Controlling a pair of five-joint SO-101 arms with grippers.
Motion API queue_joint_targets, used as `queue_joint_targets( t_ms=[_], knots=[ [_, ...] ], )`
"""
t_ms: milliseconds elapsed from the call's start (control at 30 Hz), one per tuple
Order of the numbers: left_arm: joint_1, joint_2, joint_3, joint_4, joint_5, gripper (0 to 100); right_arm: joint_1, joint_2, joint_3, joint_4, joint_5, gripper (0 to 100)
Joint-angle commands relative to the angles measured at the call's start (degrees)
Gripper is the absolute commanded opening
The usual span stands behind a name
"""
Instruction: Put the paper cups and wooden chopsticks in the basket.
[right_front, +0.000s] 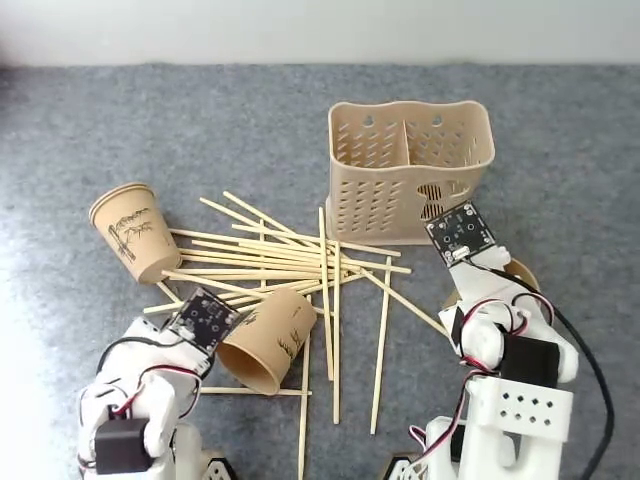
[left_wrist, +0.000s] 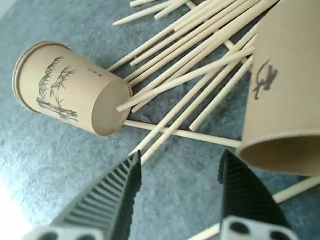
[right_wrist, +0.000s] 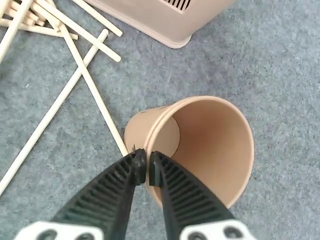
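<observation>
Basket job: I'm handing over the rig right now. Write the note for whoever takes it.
Left gripper: open, low over the mat between the far-left cup and the middle cup, both on their sides.
Right gripper: shut on the rim of the third cup, mouth up beside the basket.
Chopsticks: scattered on the mat.
Done: nothing visible in the basket.
Left: all three cups, all chopsticks.

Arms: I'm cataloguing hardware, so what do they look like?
The left arm and right arm are white plastic with black servo blocks, red and black wires, and a dark circuit board each. A black cable leaves the right one. The left end effector and right end effector have black ribbed fingers.
</observation>
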Motion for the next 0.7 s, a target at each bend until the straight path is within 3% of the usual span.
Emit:
queue_joint_targets(
  t_ms=[0, 367, 667],
  knots=[
    [3.0, -0.5, -0.3, -1.1, -0.9, 24, -0.1, -0.8, -0.4, -0.8, -0.5, 0.8],
    [12.0, -0.5, -0.6, -1.1, -1.1, 24, 0.0, -0.7, -0.4, -1.3, -0.5, 0.8],
    [8.0, -0.5, -10.5, 1.1, -4.9, 24, 0.0, -0.8, -0.4, -1.3, -0.4, 0.8]
  ],
)
